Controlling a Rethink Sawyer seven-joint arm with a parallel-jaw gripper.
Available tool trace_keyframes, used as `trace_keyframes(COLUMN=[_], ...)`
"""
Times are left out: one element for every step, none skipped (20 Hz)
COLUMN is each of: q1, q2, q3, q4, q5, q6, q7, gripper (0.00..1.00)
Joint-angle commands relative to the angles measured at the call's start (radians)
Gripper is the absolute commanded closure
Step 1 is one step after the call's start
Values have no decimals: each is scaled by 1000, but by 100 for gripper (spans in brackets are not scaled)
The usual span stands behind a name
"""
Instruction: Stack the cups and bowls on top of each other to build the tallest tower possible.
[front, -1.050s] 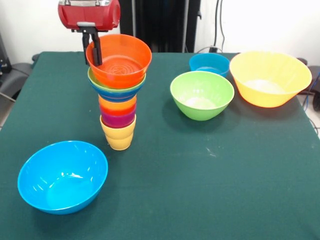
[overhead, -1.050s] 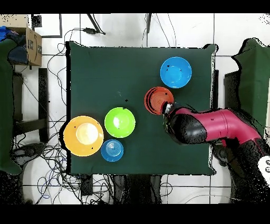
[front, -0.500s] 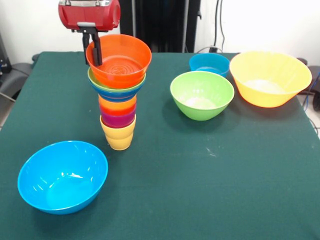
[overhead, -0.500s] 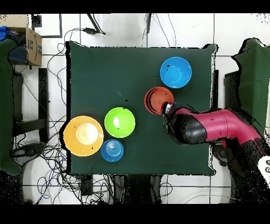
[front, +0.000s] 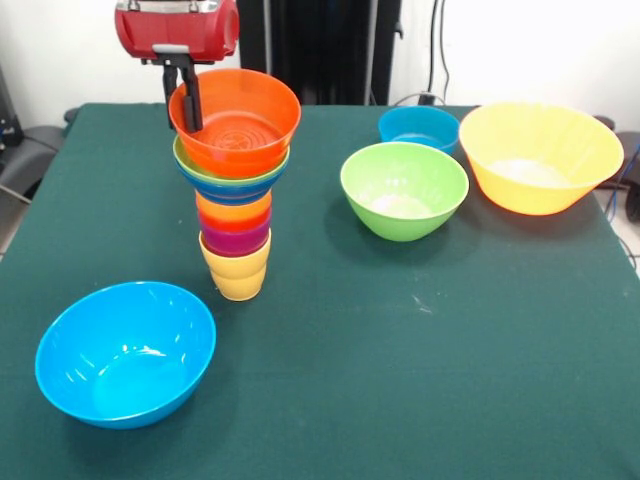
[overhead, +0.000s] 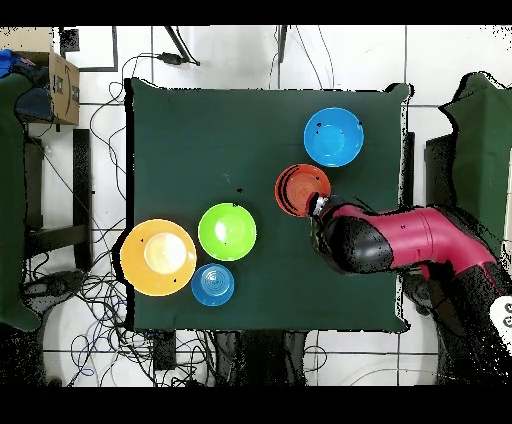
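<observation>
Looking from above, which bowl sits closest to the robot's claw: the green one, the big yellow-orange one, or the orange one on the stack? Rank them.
1. Orange bowl, right at the gripper, topping the tower.
2. Green bowl, mid-table, to the picture's left.
3. Yellow-orange bowl, farthest, near the table's left edge.

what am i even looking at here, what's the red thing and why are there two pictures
The red thing is a robot arm; its gripper pinches the rim of an orange-red bowl, one finger inside and one outside. That bowl tops a tower of nested bowls and cups standing on a yellow cup. One picture looks across the green table; the other looks straight down. Loose on the table: a big light blue bowl, a green bowl, a small blue bowl and a large orange-yellow bowl.
</observation>
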Motion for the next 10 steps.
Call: trace_keyframes(q1=[20,21,22,23,24,25,26,26,26,27], q2=[31,30,31,31,31,31,30,30,30,29], q3=[-34,-35,-36,-36,-37,-38,-39,-39,-39,-40], q4=[33,35,31,29,27,26,27,26,25,25], q5=[-61,-63,-66,-67,-68,-70,-70,-71,-71,-72], q6=[-33,-37,-39,-40,-41,-43,-43,-43,-44,-44], q7=[-108,-106,-105,-104,-102,-100,-98,-97,-97,-96], gripper=[100,100,100,100,100,100,100,100,100,100])
